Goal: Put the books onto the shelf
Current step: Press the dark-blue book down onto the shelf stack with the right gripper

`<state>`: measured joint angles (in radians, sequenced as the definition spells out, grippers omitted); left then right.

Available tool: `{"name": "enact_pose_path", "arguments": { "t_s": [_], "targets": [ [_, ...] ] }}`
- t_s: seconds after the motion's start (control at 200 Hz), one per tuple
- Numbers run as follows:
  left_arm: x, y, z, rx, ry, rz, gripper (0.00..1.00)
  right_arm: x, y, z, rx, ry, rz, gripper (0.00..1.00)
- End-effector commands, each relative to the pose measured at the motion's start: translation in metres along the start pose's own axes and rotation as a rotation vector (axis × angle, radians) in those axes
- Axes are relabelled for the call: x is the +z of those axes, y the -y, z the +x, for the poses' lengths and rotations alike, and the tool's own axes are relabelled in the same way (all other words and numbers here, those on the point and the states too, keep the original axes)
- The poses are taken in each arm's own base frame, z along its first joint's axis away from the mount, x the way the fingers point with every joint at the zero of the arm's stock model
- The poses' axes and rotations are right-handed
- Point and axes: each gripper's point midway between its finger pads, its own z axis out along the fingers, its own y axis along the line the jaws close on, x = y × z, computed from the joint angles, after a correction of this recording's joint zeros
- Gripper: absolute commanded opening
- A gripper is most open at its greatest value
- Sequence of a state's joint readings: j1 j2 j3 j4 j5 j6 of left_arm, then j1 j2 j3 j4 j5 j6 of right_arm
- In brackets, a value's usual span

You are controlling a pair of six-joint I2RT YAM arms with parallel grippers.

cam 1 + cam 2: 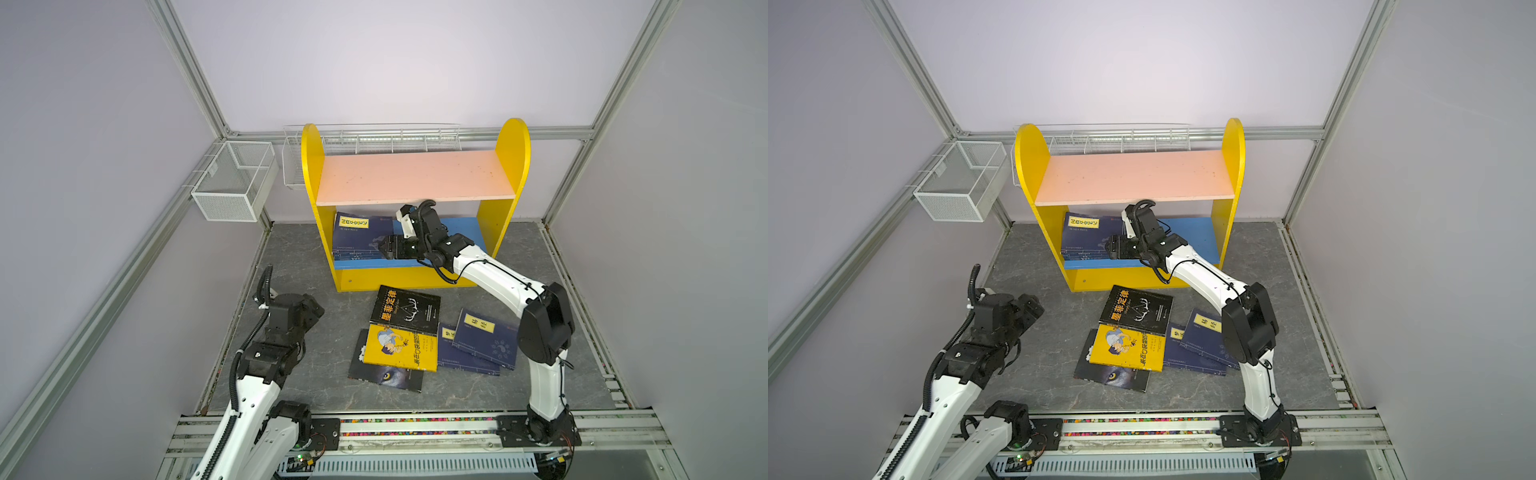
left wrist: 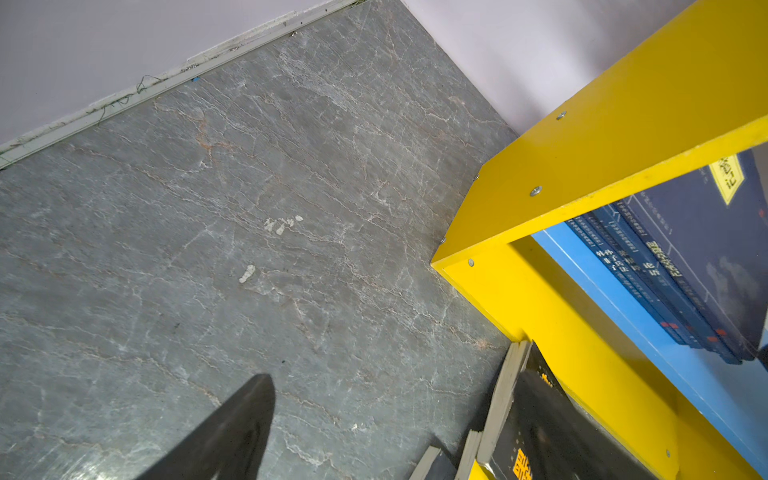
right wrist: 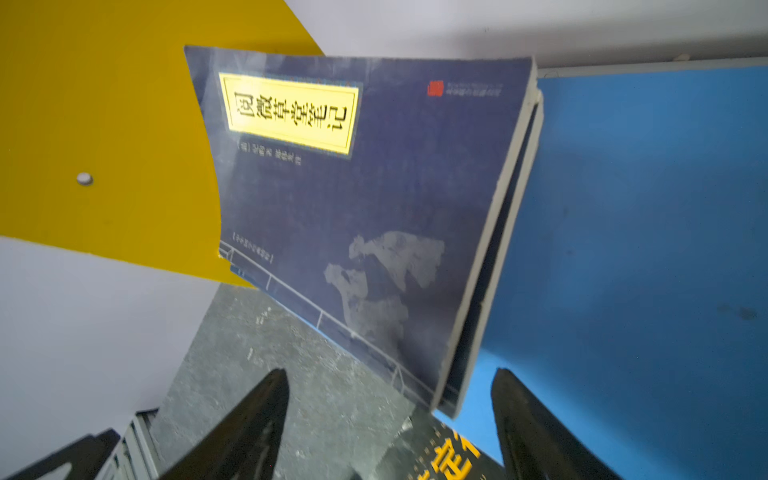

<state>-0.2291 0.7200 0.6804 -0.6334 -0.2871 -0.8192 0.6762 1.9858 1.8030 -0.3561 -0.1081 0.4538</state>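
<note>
Nearest the front-left corner of the tabletop, the left gripper hangs with its jaws spread and nothing between them. Behind it, at the back edge, stands the shelf. Several navy books, perhaps four by the spines in the left wrist view, though they overlap too much for a sure count, lean against its left side panel on the blue lower board. The right gripper reaches in just beside them, jaws spread to either side of the front book's lower corner without pinching it. That book looks placed. The pink upper board carries nothing. Five books are left on the tabletop before the shelf: a wolf-eye book, a yellow book overlapping it, a black book, and two overlapping navy ones toward the right edge. By my reckoning the job is roughly half done.
</note>
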Motion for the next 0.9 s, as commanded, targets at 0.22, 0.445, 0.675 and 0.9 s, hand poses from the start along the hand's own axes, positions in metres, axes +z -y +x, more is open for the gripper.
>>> {"name": "enact_pose_path", "arguments": {
  "t_s": [0.22,0.445,0.675,0.9],
  "targets": [
    [0.006,-0.004,0.005,-0.011,-0.016,-0.017,0.90,-0.030,-0.002,-0.010,-0.340,0.029,0.035,0.79],
    [0.005,-0.003,0.003,-0.007,-0.012,-0.023,0.91,-0.003,0.005,0.009,-0.392,-0.035,0.050,0.78],
    [0.003,-0.005,0.002,-0.010,-0.012,-0.033,0.90,0.021,0.013,0.025,-0.448,-0.078,0.100,0.79],
    [0.001,-0.007,0.001,-0.014,-0.008,-0.039,0.90,0.037,0.022,0.026,-0.471,-0.074,0.145,0.79]
  ]
}}
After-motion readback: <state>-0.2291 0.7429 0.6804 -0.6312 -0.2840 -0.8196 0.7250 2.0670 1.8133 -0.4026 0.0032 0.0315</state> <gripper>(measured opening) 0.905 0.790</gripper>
